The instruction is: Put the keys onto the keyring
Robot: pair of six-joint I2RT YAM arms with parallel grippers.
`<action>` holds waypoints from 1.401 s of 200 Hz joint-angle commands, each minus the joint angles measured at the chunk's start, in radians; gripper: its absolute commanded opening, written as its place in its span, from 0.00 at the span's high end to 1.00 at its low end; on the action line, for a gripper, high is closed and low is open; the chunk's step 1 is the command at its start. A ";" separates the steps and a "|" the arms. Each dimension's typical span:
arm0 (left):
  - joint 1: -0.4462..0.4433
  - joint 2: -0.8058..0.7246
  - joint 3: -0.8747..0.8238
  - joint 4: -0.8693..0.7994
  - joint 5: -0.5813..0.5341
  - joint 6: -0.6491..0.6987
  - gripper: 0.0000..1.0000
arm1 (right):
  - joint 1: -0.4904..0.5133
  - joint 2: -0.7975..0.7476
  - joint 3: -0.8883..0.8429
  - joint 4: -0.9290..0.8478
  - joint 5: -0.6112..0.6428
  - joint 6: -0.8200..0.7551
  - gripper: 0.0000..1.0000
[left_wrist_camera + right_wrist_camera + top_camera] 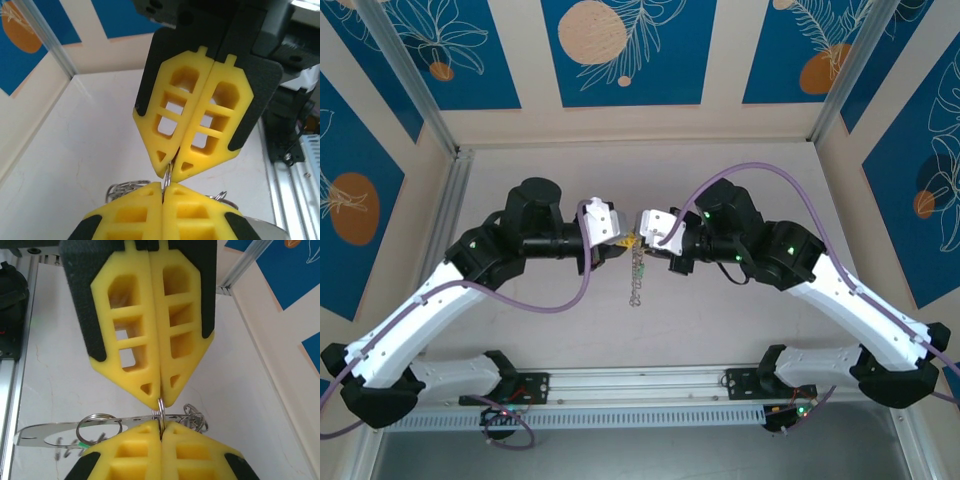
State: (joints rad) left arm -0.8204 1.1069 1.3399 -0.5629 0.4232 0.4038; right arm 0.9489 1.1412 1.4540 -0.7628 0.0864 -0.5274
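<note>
My left gripper (163, 187) and right gripper (161, 427) meet tip to tip, both closed tight on the keyring (161, 413). It is a thin silvery wire loop pinched between them, and its chain-like length hangs limp from where they meet.

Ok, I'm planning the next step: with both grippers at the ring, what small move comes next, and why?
Probably ease them slightly apart to spread the keyring: left gripper and right gripper are both shut on it, tips almost touching, the rest hanging below.
</note>
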 commanded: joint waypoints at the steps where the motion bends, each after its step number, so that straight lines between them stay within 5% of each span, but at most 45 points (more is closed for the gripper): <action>1: 0.013 -0.035 -0.041 0.176 0.070 -0.081 1.00 | 0.009 -0.035 -0.023 0.100 -0.145 0.008 0.95; 116: 0.057 -0.110 -0.170 0.498 0.258 -0.245 1.00 | -0.090 -0.119 -0.091 0.160 -0.378 0.109 0.77; 208: 0.065 -0.135 -0.283 0.804 0.373 -0.390 1.00 | -0.161 -0.162 -0.136 0.238 -0.450 0.180 0.89; 280: 0.070 -0.092 -0.340 1.082 0.390 -0.565 1.00 | -0.171 -0.156 -0.150 0.276 -0.545 0.200 0.83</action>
State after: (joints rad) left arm -0.7609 1.0039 1.0004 0.3195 0.7986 -0.0792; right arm 0.7818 0.9855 1.3262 -0.4858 -0.3931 -0.3454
